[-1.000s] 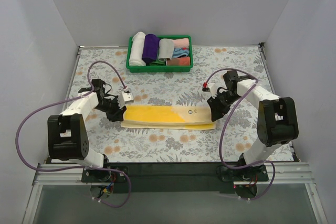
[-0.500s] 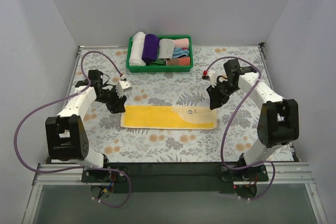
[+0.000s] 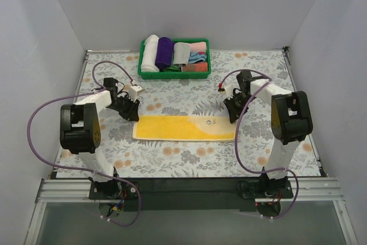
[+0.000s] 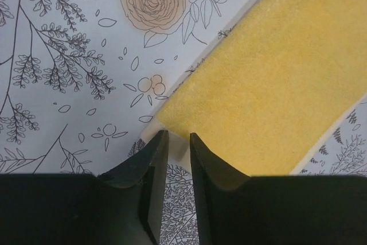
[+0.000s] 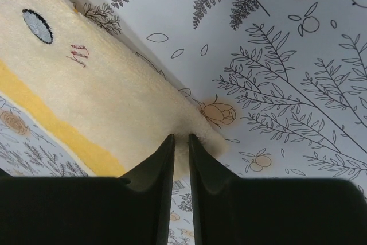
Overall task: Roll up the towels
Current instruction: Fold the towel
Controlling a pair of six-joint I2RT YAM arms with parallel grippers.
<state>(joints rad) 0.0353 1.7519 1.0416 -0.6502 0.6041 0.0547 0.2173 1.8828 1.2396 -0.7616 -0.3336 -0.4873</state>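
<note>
left gripper: low over the floral table, at the far left corner of the yellow towel. in the left wrist view, left gripper drawn nearly together to a thin slit, pinching the pale lower edge of the towel right at its corner. bright yellow pile facing up there, cream layer showing under it.

yellow towel: spread flat as a long strip across the middle of the table, lengthwise left to right, deep yellow over the left part, paler toward the right with a small oval mark.

behind it, well apart: green basket at the far edge, with a white roll, a purple roll, the grey towel rolled up, and pink and blue cloths.

right gripper: down at the far right corner of the strip. in the right wrist view, right gripper likewise narrowed to a slit, pinching the cream towel corner.
</note>
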